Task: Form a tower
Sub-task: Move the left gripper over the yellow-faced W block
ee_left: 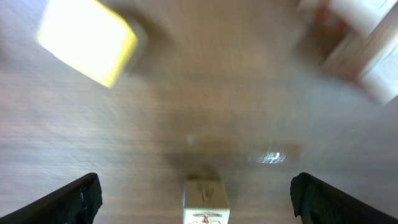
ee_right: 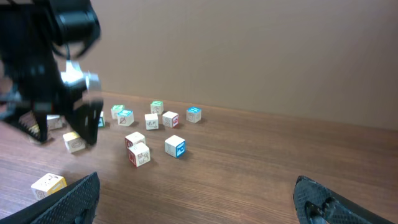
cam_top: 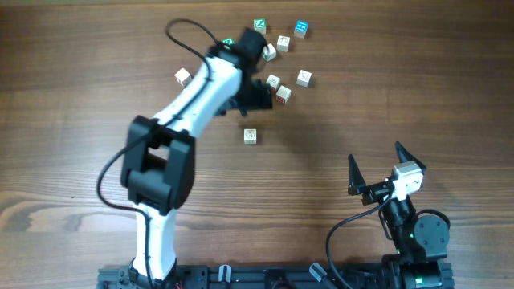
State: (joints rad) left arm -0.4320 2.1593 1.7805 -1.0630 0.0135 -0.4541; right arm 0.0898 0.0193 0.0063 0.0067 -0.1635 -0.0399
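Observation:
My left gripper (cam_top: 254,76) is at the back middle of the table, among scattered wooden letter cubes. In the left wrist view, which is blurred, it (ee_left: 196,180) is open. A pale cube with a red mark (ee_left: 205,202) sits on the table between its fingers and touches neither. A yellow cube (ee_left: 87,40) lies ahead on the left, and red-marked pale cubes (ee_left: 360,43) lie ahead on the right. My right gripper (cam_top: 376,160) (ee_right: 198,193) is open and empty at the front right. The tower is out of view; the cubes I see lie singly.
Loose cubes lie at the back: a green one (cam_top: 259,25), a blue one (cam_top: 300,29), a pale one (cam_top: 182,77) to the left and one (cam_top: 250,136) nearer the middle. A yellow cube (ee_right: 48,183) and a blue-marked cube (ee_right: 175,146) show in the right wrist view.

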